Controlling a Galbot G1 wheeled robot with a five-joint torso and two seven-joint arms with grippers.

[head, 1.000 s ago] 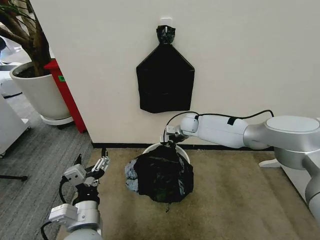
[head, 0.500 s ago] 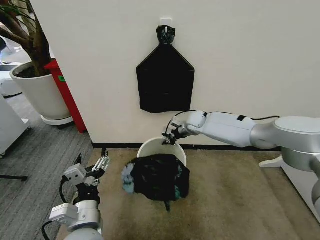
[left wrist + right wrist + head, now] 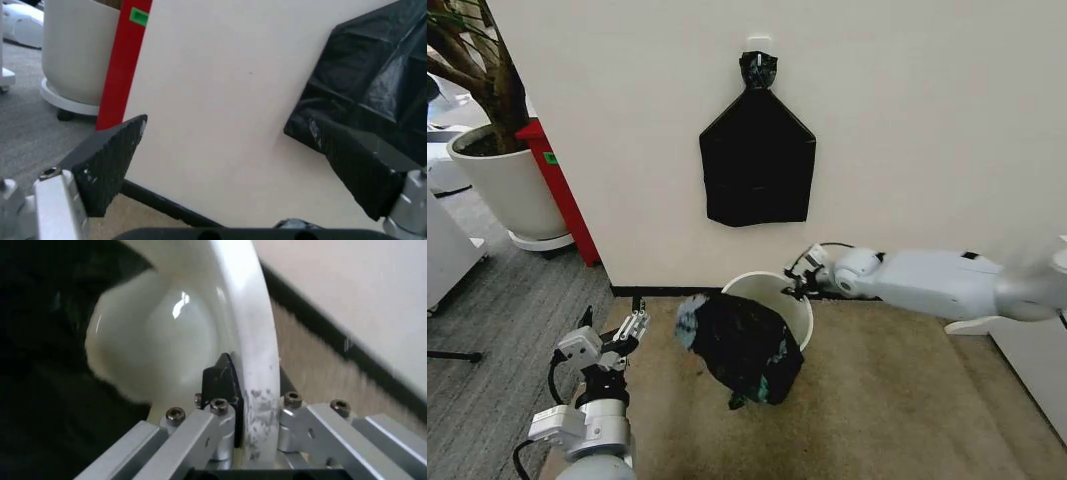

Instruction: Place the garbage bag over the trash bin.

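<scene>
Low in the middle of the head view, the trash bin (image 3: 772,290) stands on the carpet by the wall, tilted, its rim pinched between the closed fingers of the right hand (image 3: 799,288). The garbage bag (image 3: 745,347) drapes crumpled over the bin's front side. At lower left the left hand (image 3: 634,325) hangs with fingers spread apart, holding nothing.

Carpeted office corner, potted plant (image 3: 497,175)
</scene>
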